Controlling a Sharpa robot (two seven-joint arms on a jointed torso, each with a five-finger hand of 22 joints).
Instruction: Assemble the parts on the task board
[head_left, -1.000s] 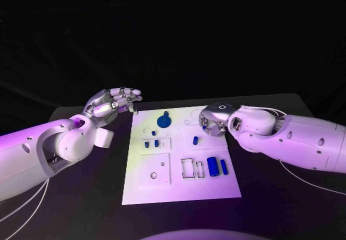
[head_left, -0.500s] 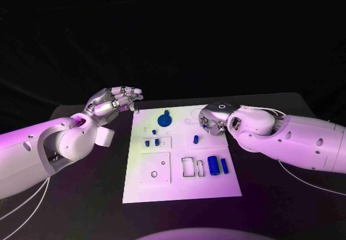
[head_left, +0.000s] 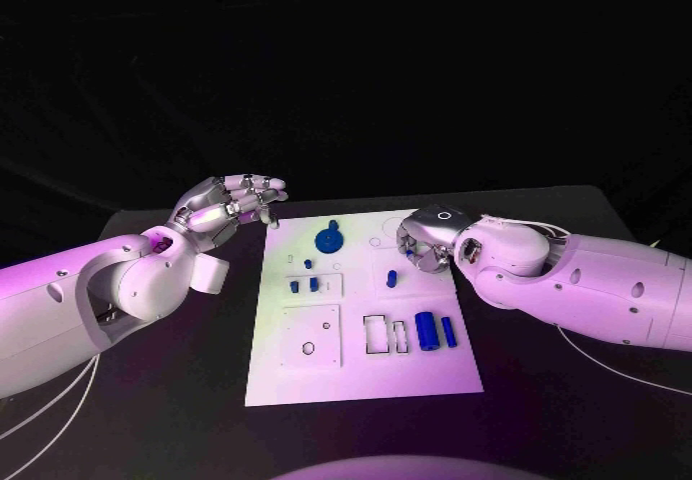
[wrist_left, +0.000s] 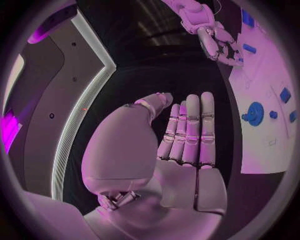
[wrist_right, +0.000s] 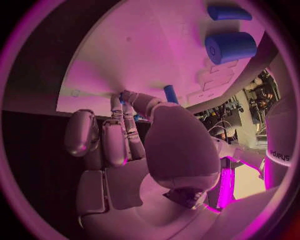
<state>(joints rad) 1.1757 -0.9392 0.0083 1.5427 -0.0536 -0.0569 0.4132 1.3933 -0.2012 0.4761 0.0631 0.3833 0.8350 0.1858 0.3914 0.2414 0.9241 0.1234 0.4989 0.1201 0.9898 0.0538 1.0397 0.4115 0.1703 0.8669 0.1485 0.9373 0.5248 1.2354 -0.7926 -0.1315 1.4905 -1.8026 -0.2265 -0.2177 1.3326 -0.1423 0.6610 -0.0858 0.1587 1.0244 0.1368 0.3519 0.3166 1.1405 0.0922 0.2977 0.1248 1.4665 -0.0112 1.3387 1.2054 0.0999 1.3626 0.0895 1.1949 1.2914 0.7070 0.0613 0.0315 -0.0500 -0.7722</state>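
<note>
Table: I see a black table (head_left: 188, 420) running from 9 o'clock across the middle to 3 o'clock and down past 6 o'clock in the head view.
Table surface: it looks matte and dark to me, with a soft violet sheen towards 6 o'clock.
Far edge: I make it out as a faint line from about 9 o'clock, rising slightly towards 3 o'clock.
Backdrop: beyond that edge I get a black backdrop (head_left: 346, 90), from 10 o'clock through 12 to 2 o'clock.
Light: violet, from what I see.
Walls, floor, windows: I cannot tell.
</note>
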